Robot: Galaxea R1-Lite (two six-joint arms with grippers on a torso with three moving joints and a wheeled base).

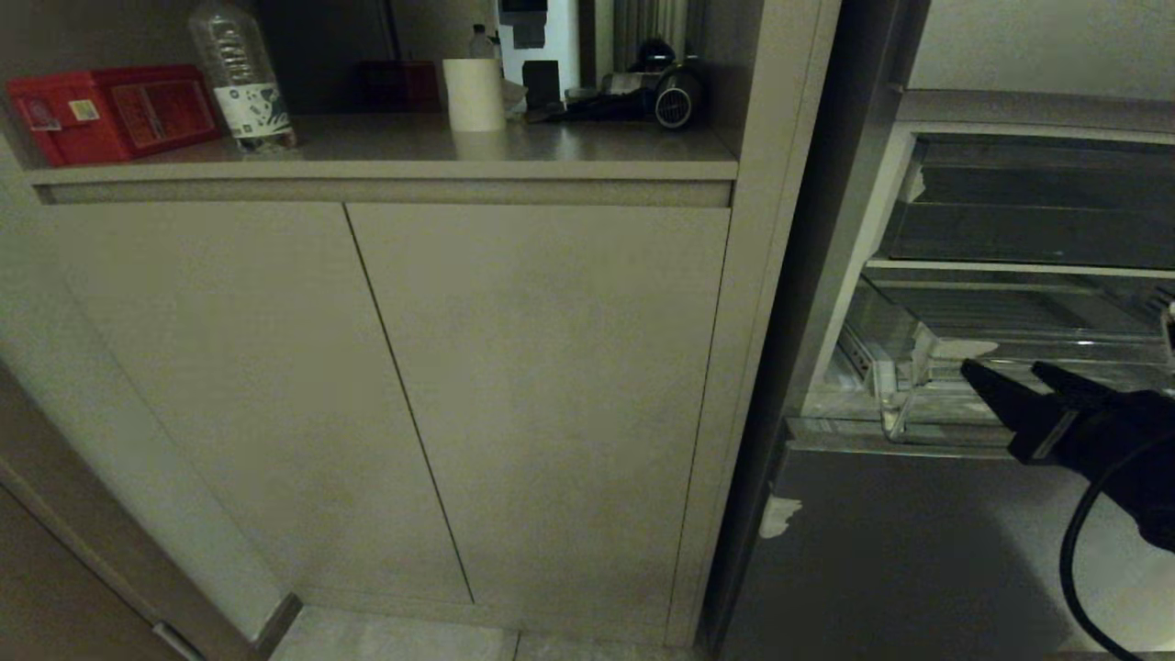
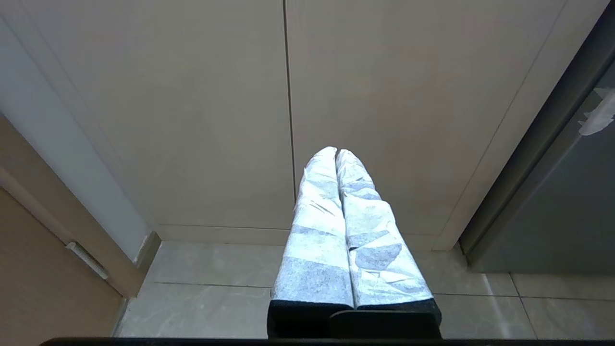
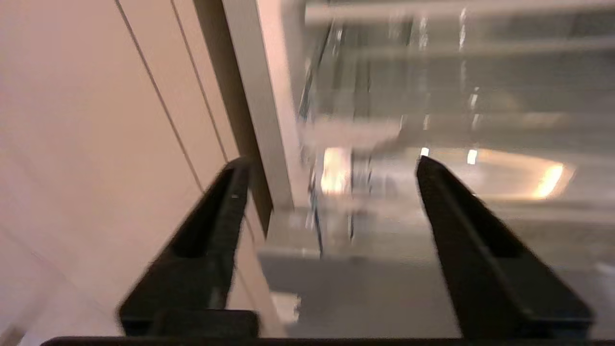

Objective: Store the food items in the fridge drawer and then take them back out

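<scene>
Black right gripper had its fingers spread, empty, just before your clear fridge drawer; left gripper pressed together; bottle label unreadable.

Red box, water bottle, paper roll on counter; cabinet doors below.

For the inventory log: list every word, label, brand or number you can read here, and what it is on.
No text reads clearly enough to quote.
Red box on the shelf: printed panels and a small yellow sticker, too small to read.
Clear bottle beside it: white label with dark print, unreadable.
Fridge drawer: torn white sticker scraps, no lettering visible.
</scene>
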